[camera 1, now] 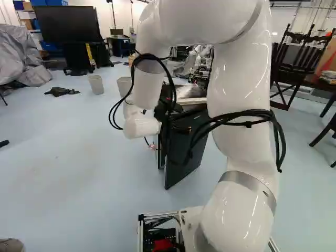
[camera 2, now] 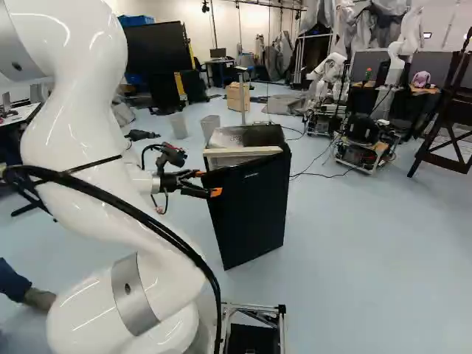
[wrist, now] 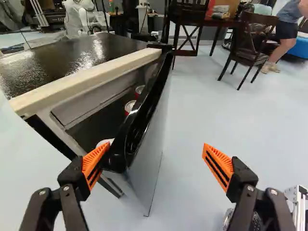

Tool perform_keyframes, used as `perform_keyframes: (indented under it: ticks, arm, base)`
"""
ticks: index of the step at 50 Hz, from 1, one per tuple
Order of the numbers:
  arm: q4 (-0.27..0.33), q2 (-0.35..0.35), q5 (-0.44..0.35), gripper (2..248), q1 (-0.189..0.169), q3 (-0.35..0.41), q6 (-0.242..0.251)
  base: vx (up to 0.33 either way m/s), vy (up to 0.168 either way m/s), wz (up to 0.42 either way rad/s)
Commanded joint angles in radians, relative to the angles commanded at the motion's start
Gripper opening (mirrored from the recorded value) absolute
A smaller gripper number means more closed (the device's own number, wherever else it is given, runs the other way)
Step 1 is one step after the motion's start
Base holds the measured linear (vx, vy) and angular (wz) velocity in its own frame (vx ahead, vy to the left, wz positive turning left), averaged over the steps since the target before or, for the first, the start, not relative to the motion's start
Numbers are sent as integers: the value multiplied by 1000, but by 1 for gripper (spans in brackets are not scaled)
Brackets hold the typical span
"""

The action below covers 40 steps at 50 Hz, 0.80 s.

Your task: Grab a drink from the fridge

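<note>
A fridge door (wrist: 149,137) stands ajar, barring access from its outer side; behind it, a narrow wedge opens, partly filled by cans (wrist: 130,107); free room spreads above the floor (wrist: 207,106) outside.

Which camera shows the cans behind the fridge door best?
The wrist view: it looks over the partly open door into the gap, where the cans show their tops. The right base view shows the door from outside, and the left has the fridge partly behind the arm; neither shows a can.
</note>
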State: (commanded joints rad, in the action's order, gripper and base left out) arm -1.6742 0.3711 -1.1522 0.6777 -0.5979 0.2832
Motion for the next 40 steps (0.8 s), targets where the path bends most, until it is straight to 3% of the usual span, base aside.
perform_keyframes:
  ticks: [40]
  arm:
    - [-70, -59, 0, 247, -30, 101, 0]
  base:
    - [0, 0, 0]
